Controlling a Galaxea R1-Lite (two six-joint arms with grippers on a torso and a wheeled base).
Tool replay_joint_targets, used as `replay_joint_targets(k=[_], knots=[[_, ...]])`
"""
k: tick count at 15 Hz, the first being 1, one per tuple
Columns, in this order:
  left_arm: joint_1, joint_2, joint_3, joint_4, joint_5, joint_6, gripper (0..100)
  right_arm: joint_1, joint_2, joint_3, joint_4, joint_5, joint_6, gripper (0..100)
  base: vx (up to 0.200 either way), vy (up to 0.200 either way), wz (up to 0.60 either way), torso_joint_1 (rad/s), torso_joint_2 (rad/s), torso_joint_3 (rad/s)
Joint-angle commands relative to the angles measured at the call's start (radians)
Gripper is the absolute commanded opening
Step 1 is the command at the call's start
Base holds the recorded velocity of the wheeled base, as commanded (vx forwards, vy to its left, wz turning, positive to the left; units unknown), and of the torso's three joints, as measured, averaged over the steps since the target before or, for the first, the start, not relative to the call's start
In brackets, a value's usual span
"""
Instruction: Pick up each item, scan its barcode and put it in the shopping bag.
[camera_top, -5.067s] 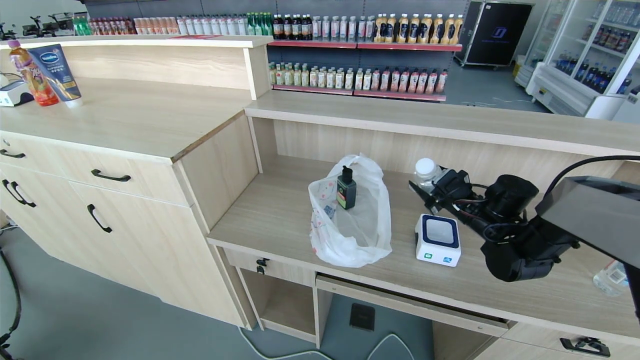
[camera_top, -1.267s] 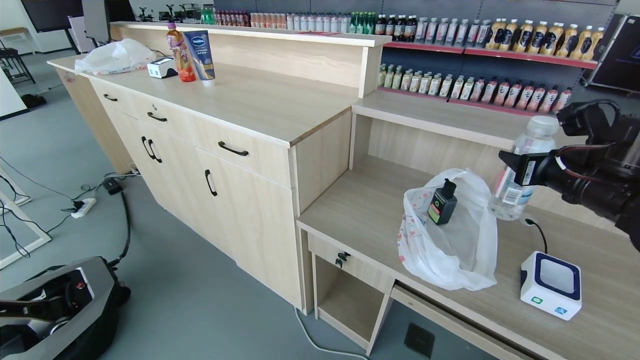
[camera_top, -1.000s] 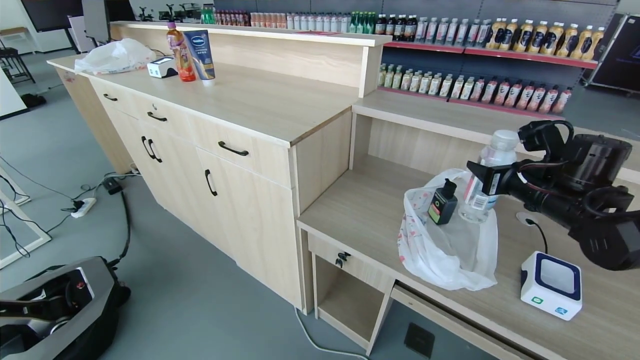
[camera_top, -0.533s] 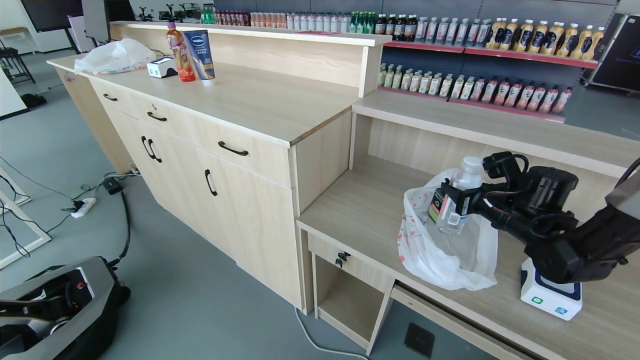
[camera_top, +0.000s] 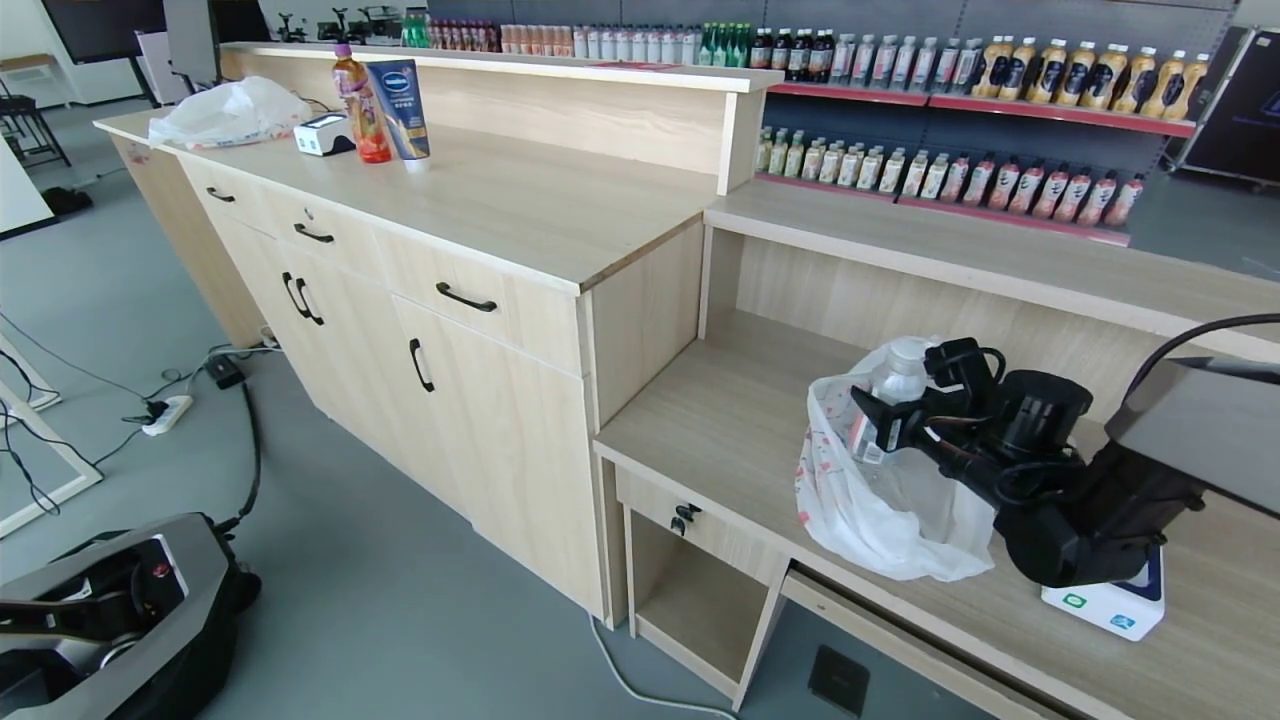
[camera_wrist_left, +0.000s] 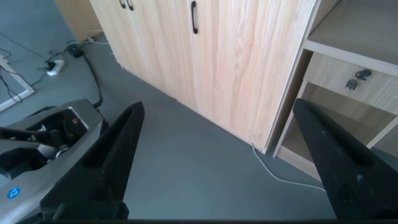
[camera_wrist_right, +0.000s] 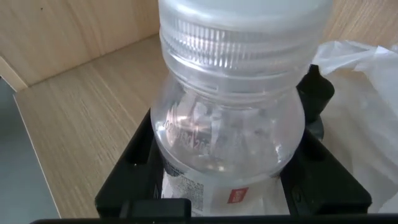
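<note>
The right end effector (camera_top: 885, 430) grips the bottle (camera_top: 893, 378) in the mouth of the bag (camera_top: 850, 505), the scanner (camera_top: 1100, 602) beside the bag; the left end effector (camera_wrist_left: 217, 106) gapes wide.

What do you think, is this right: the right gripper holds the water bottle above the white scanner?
No. The right gripper holds the water bottle at the shopping bag's opening, not above the white scanner; the head view shows it.
</note>
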Motion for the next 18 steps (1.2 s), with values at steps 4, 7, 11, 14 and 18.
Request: replay_joint_targets(k=[4, 7, 11, 14, 18], knots=[[0.000, 0.000, 0.000, 0.000, 0.000, 0.000, 100, 0.012, 0.107, -0.059, -0.041, 0.027, 0.002, 0, 0.000, 0.000, 0.00, 0.000, 0.00, 0.000], [0.000, 0.000, 0.000, 0.000, 0.000, 0.000, 100, 0.029, 0.159, -0.095, -0.101, 0.053, 0.002, 0, 0.000, 0.000, 0.00, 0.000, 0.00, 0.000], [0.000, 0.000, 0.000, 0.000, 0.000, 0.000, 100, 0.035, 0.197, -0.126, -0.100, 0.055, 0.000, 0, 0.000, 0.000, 0.00, 0.000, 0.00, 0.000], [0.000, 0.000, 0.000, 0.000, 0.000, 0.000, 100, 0.038, 0.225, -0.145, -0.100, 0.055, -0.003, 0, 0.000, 0.000, 0.00, 0.000, 0.00, 0.000], [0.000, 0.000, 0.000, 0.000, 0.000, 0.000, 100, 0.035, 0.219, -0.141, -0.100, 0.056, -0.003, 100, 0.000, 0.000, 0.00, 0.000, 0.00, 0.000]])
